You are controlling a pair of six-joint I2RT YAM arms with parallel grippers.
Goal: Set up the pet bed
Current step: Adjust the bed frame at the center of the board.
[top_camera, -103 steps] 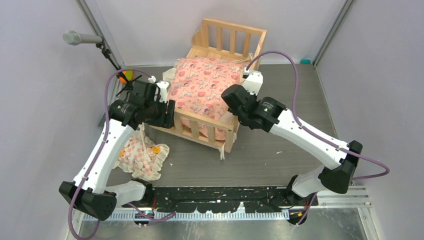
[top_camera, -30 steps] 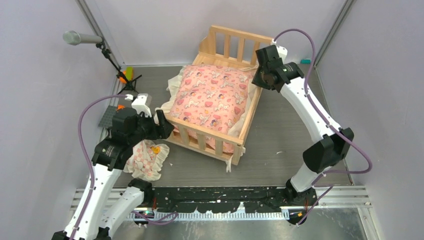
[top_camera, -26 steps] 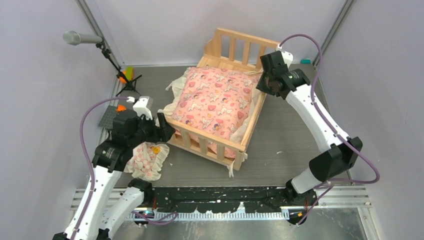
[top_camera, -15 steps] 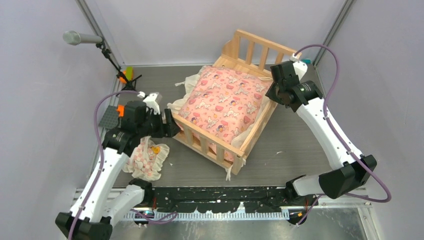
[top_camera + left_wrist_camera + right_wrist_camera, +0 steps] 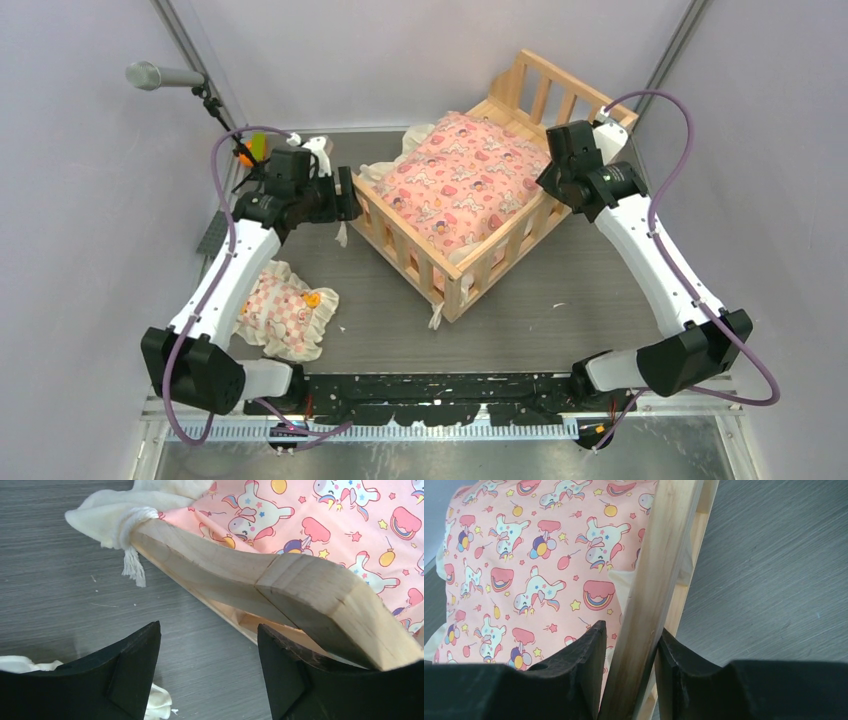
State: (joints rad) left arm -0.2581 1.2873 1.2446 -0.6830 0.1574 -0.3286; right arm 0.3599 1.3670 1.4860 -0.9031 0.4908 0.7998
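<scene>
The pet bed (image 5: 407,247), a pale wood slatted crib, stands askew in mid table with its headboard towards the back right. A pink printed cushion (image 5: 460,175) lies inside it. My left gripper (image 5: 347,193) is open at the bed's near-left corner. In the left wrist view the gripper (image 5: 209,630) holds nothing, and the corner rail (image 5: 310,587) sits just above the right finger. My right gripper (image 5: 553,180) is shut on the bed's right side rail. In the right wrist view the gripper (image 5: 631,630) clamps that rail (image 5: 664,545), next to the cushion (image 5: 534,555).
A small frilled pillow (image 5: 280,310) lies on the table at the near left. A microphone on a stand (image 5: 160,75) and an orange-green object (image 5: 250,152) are at the back left. Grey walls close in on both sides. A white tie cord (image 5: 132,525) wraps the rail.
The bed has turned clockwise and shifted towards the back right. My left gripper has moved away from me along with the bed's corner. My right gripper has stayed on the side rail.
</scene>
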